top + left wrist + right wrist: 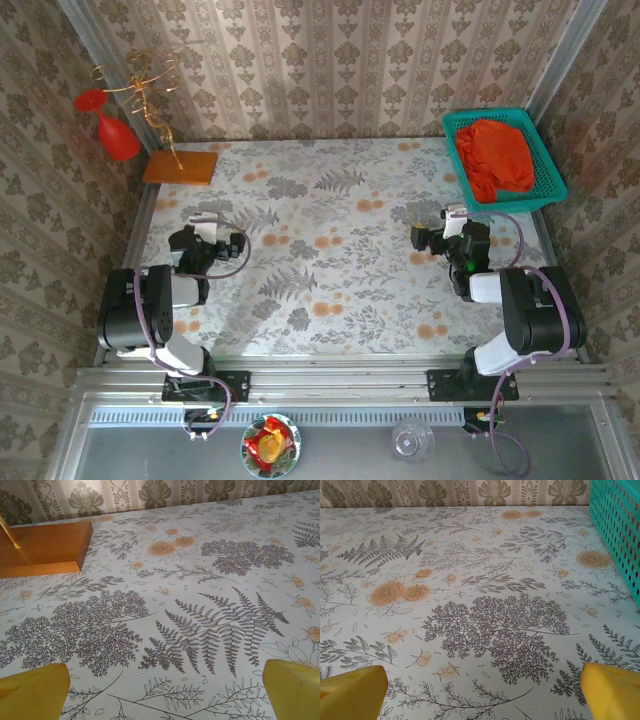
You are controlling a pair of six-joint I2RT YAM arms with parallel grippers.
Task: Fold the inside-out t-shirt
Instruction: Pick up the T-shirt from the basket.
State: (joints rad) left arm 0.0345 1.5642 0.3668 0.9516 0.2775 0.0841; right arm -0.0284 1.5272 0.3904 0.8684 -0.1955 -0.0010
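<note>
The inside-out t-shirt (495, 158) is a crumpled bright orange-red heap inside the teal basket (552, 182) at the table's far right corner. My right gripper (440, 236) rests low over the patterned tablecloth, in front of and to the left of the basket. Its yellow fingertips (352, 692) stand far apart with only cloth pattern between them, so the right gripper (482, 695) is open. My left gripper (212, 238) sits on the left side of the table, far from the shirt. It is open too (165, 695), with its yellow fingertips (295, 690) wide and empty.
An orange wooden board (180, 166) carrying a gold wire stand (150, 90) and a red cone ornament (115, 135) stands at the far left. The board (45, 547) lies ahead-left of the left gripper. The basket wall (617, 525) rises ahead-right of the right gripper.
</note>
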